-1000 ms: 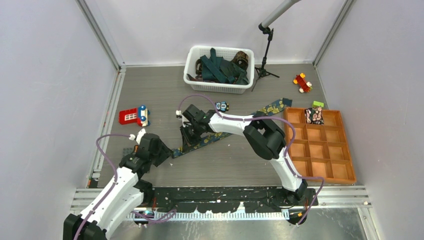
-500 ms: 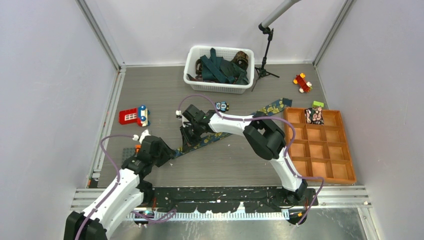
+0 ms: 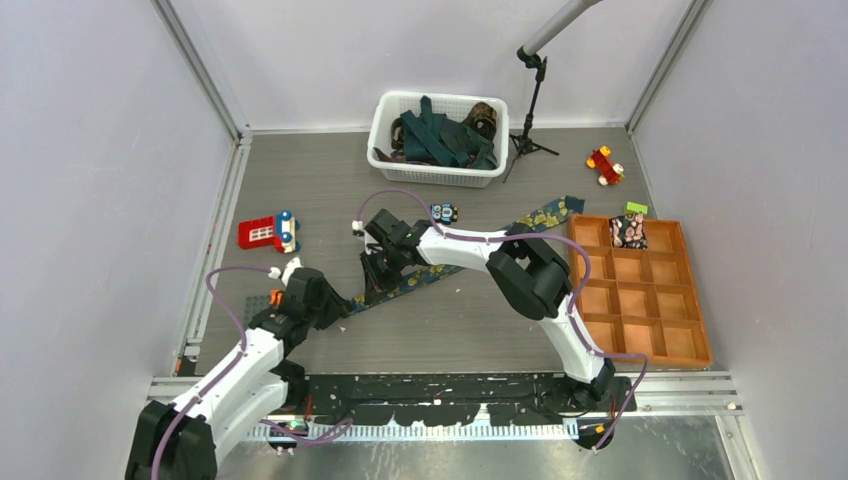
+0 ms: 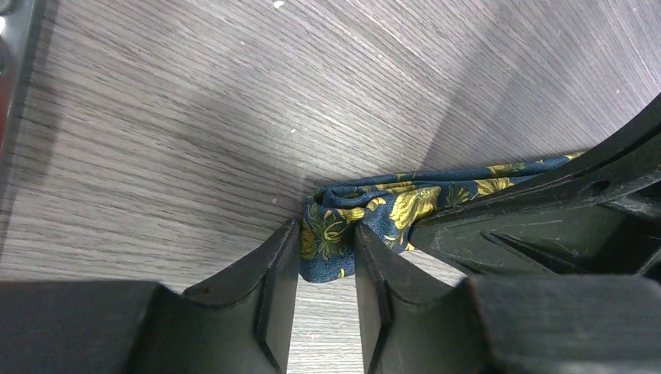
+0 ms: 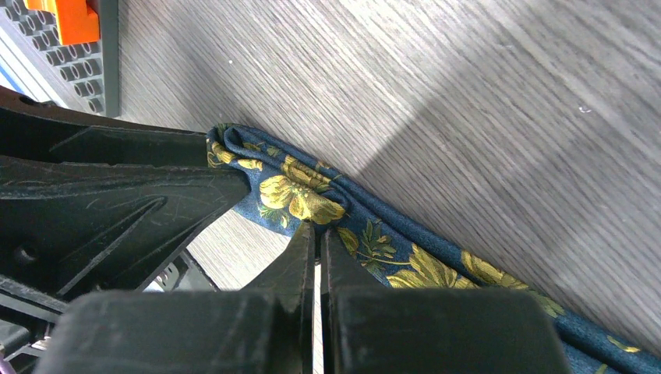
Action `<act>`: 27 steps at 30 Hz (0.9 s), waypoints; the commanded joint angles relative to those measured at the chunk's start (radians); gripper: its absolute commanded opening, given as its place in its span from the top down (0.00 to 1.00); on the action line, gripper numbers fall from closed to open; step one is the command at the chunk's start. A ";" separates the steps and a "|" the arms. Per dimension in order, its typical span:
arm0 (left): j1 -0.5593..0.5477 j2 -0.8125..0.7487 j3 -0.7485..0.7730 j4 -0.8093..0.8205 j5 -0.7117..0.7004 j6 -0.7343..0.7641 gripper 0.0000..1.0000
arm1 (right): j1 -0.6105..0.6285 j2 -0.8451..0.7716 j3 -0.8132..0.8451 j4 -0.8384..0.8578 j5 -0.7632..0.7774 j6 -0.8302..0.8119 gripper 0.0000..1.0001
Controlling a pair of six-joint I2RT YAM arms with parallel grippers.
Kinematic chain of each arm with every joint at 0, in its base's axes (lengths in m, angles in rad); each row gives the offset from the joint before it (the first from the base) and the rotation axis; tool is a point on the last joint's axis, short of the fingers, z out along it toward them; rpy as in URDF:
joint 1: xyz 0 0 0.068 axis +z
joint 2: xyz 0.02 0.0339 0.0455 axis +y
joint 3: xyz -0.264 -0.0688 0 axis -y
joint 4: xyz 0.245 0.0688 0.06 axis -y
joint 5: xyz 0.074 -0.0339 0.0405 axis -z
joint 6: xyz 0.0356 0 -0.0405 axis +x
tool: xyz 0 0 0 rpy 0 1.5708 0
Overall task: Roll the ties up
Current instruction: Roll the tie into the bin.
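Tie [image 4: 405, 204] navy floral, flat on table [image 4: 195, 117]; left gripper [image 4: 326, 234] is closing around its folded end, right gripper [image 5: 315, 231] pinched together on it just beside.

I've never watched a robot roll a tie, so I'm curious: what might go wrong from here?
The left jaws, still part open, are closing on only the small folded end of the flowered tie; it could slip out and unfold. The right jaws, shut, seem to rest their tips on the fabric close by; that may bunch it or skew the roll.
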 commanded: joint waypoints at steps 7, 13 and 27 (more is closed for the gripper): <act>0.008 -0.089 -0.007 -0.098 -0.038 0.013 0.59 | -0.001 0.026 -0.007 -0.004 0.066 0.000 1.00; 0.008 -0.118 -0.033 -0.063 -0.006 0.024 0.62 | -0.004 0.028 -0.004 -0.005 0.064 0.003 1.00; 0.008 0.032 -0.023 0.014 0.008 0.021 0.76 | -0.003 0.029 -0.023 0.017 0.059 0.024 1.00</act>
